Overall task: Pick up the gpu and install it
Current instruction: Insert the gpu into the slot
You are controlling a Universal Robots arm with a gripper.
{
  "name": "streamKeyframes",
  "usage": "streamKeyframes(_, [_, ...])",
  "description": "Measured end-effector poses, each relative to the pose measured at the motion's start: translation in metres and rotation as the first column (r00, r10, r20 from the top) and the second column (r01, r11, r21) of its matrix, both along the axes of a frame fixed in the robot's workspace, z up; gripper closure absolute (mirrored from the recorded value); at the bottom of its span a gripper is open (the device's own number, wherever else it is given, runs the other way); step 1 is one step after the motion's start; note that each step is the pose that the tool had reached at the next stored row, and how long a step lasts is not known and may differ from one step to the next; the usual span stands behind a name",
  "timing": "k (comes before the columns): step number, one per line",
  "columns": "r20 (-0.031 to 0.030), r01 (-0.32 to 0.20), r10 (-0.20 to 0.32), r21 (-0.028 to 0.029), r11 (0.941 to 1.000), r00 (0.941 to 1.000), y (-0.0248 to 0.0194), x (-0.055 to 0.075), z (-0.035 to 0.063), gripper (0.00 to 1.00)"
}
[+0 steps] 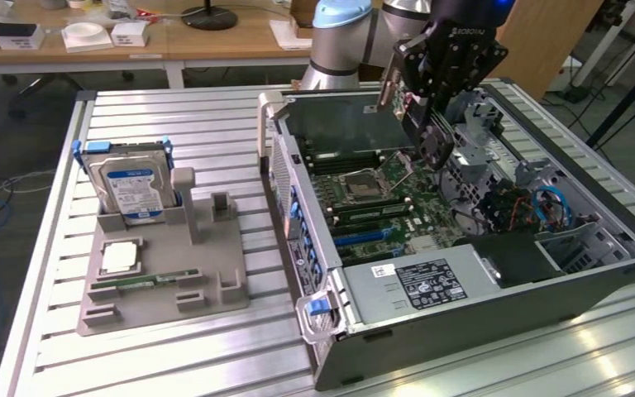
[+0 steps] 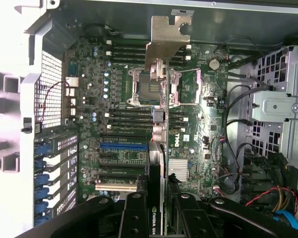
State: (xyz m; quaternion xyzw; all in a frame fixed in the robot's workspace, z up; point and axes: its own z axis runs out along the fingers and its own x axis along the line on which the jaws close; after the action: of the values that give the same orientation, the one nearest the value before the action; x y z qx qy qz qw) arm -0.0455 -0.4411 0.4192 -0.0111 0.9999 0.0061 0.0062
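Setting: a workshop with wooden desks behind a ribbed aluminium table [image 1: 53, 331].

Exterior view. An open grey metal computer case [image 1: 461, 331] lies on its side and takes up the half of the table toward the exterior view's right, its walls close to the table's near and right edges. A grey moulded fixture tray [image 1: 163, 273] sits well apart from the case, near the table's left edge. A strip of bare table runs between them. The tray carries an upright silver hard drive with a blue label [image 1: 130, 190], a square silver processor [image 1: 119, 256] and a narrow green memory stick [image 1: 141, 283]. The black two-fingered gripper [image 1: 428, 112] hangs over the far half of the case. It is clamped on the gpu [image 1: 433, 149], a thin green circuit card with a silver metal end bracket. The card is held on edge above the green motherboard [image 1: 406, 207], beside the silver drive cage [image 1: 483, 141].

Wrist view. The gripper [image 2: 159, 218] has one finger on each face of the gpu [image 2: 160, 134], which is seen edge-on. Its bracket end points at the case's far wall. The card crosses over the processor socket [image 2: 139, 87]. The blue and black expansion slots [image 2: 121, 146] lie uncovered just beside it, next to the perforated rear panel [image 2: 49, 89]. Black cables [image 2: 233, 144] crowd the drive cage [image 2: 283, 109] on the other side. How far the card stands above the board cannot be told.
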Motion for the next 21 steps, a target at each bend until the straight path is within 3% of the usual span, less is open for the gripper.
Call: streamKeyframes(21, [0.0000,-0.017,0.017,0.0000,0.9998,0.9998,0.0000,0.0000,0.0000,0.74])
